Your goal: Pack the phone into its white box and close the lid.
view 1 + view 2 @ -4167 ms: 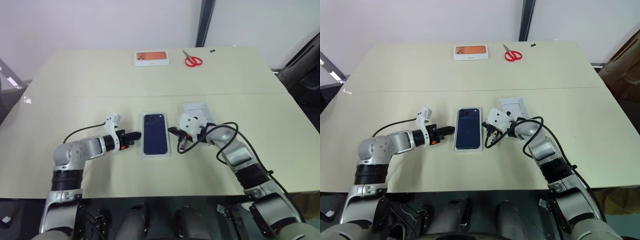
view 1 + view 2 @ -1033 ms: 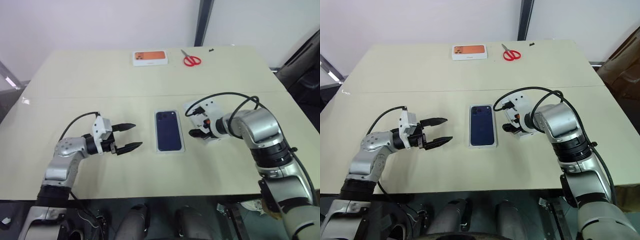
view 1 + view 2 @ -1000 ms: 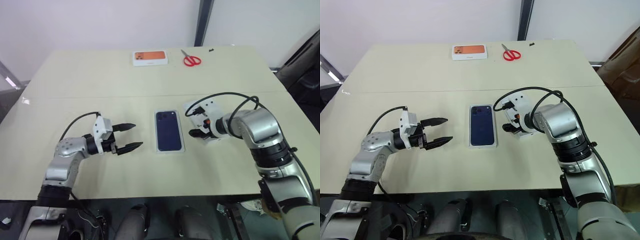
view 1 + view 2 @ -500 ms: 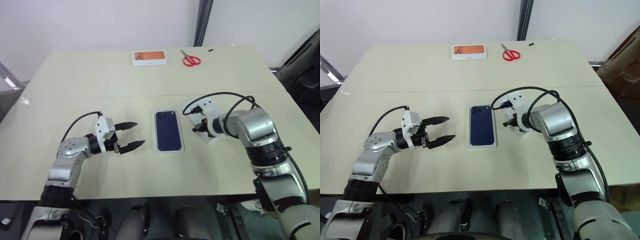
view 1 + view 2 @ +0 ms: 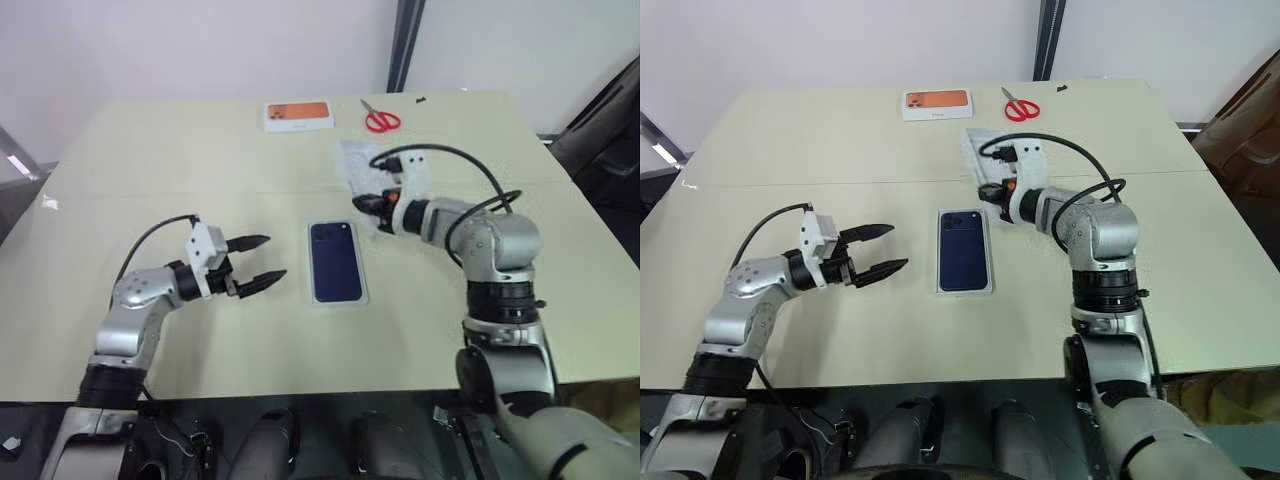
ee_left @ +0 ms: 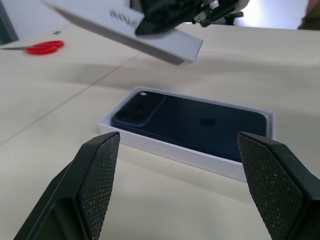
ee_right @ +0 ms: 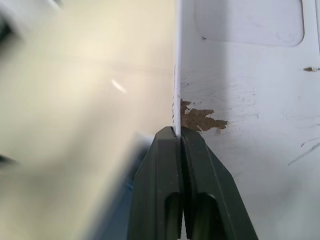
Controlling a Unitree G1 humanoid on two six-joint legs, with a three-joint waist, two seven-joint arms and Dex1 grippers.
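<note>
Left gripper [image 5: 256, 259] hovering left of white box [image 5: 338, 296], fingers spread apart. Phone [image 5: 335, 261] lying in box mid-table – long axis running near-to-far, camera cluster at far end. Right gripper [image 5: 360, 202] pinching lid [image 5: 356, 170] wall, holding it tilted above table. Orange-print box [image 5: 298, 115], red scissors [image 5: 384, 121] sitting at far edge.

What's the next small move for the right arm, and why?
Probably carry the lid over the phone and level it. The right pincer is shut on the lid's wall, holding it tilted in the air beyond the box, where the phone already lies. The left pincer waits open beside the box.
</note>
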